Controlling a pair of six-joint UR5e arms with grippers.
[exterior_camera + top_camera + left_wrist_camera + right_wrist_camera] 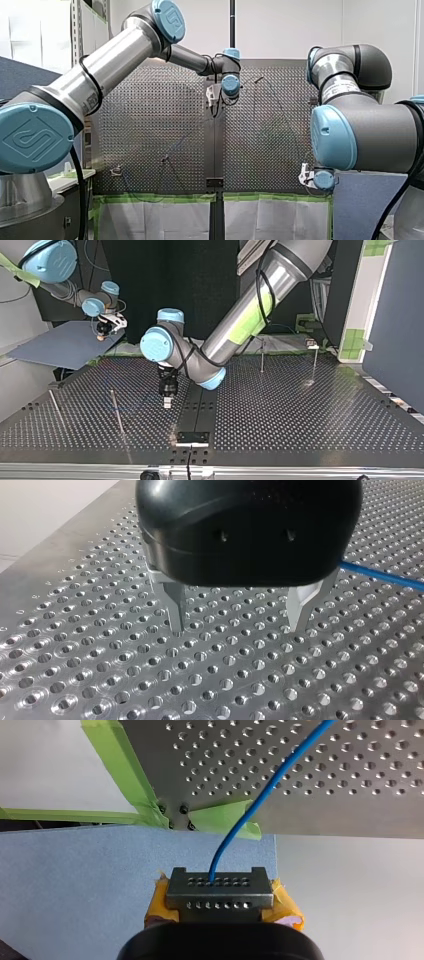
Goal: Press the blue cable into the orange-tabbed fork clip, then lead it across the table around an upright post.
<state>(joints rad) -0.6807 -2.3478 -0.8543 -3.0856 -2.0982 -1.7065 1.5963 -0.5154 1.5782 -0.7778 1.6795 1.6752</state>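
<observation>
The blue cable (260, 800) runs from the perforated table's corner into my right gripper (220, 885). That gripper, with yellow pads, is shut on the cable's end and hangs just off the table's corner (304, 177) over a blue-grey board. My left gripper (238, 627) stands open just above the table near its middle (168, 401). Nothing lies between its metal fingers (176, 611). A stretch of the blue cable (382, 576) lies on the plate behind one finger. A small clip-like fixture (311, 344) sits at the top view's far right; I cannot make out its tab colour.
Thin upright posts stand on the table: two at the top view's far right (262, 356) (315, 362) and two leaning rods at its left (117, 412) (56, 409). A black bracket (193, 436) sits at the near edge. Green tape (120, 775) lines the table's border.
</observation>
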